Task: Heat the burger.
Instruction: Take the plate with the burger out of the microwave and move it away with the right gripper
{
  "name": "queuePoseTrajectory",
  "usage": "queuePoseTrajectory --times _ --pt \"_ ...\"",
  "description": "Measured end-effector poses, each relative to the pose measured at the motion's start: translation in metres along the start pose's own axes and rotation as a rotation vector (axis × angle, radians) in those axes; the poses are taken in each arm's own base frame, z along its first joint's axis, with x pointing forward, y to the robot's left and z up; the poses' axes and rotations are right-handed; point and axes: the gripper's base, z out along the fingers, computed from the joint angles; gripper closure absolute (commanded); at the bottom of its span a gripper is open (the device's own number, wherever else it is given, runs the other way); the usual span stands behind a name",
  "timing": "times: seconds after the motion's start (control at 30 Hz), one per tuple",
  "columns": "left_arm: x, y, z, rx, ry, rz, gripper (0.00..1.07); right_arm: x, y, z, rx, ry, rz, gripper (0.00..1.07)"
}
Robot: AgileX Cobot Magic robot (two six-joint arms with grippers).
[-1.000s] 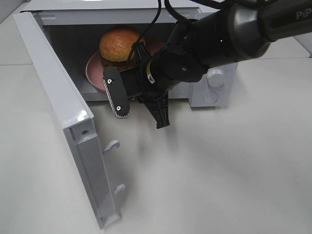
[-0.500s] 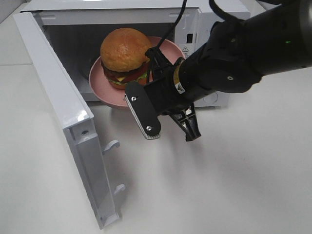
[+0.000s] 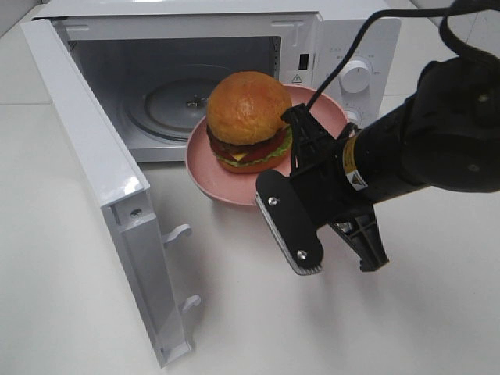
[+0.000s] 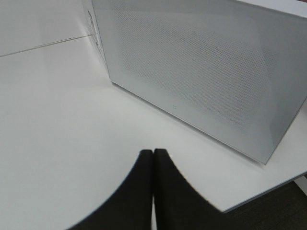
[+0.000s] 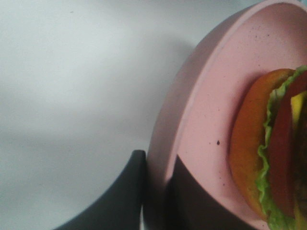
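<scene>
The burger (image 3: 248, 119) sits on the pink plate (image 3: 215, 176), which is held in front of the open microwave (image 3: 328, 35), outside the cavity. The right gripper (image 5: 156, 191) is clamped on the plate rim at roughly the 4 o'clock edge in the high view; one finger lies under the rim, one on top. The left gripper (image 4: 153, 165) has its fingers pressed together, empty, near the microwave's perforated wall.

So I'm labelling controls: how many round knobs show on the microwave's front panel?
1 fully visible: a white knob high on the microwave panel. A second may sit below, mostly hidden behind the right gripper.
</scene>
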Motion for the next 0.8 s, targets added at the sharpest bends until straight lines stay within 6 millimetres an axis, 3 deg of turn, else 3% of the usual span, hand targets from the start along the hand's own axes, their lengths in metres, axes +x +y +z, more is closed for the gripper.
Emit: queuePoseTrajectory --times 0.07,0.5,0.57,0.8 --pt "0.0 0.0 0.0 0.0 0.0 0.0 1.07 0.003 0.014 -0.009 -0.026 0.013 0.01 1.07" --pt "0.0 0.0 0.0 0.0 0.0 0.0 1.07 0.011 0.043 -0.038 -0.02 0.02 0.119 1.07" --pt "0.0 0.0 0.0 0.0 0.0 0.0 1.07 0.015 0.055 -0.047 -0.041 0.046 0.156 1.07" --pt "0.0 0.0 0.0 0.0 0.0 0.0 1.07 0.021 0.074 -0.053 -0.101 0.099 0.254 1.07"
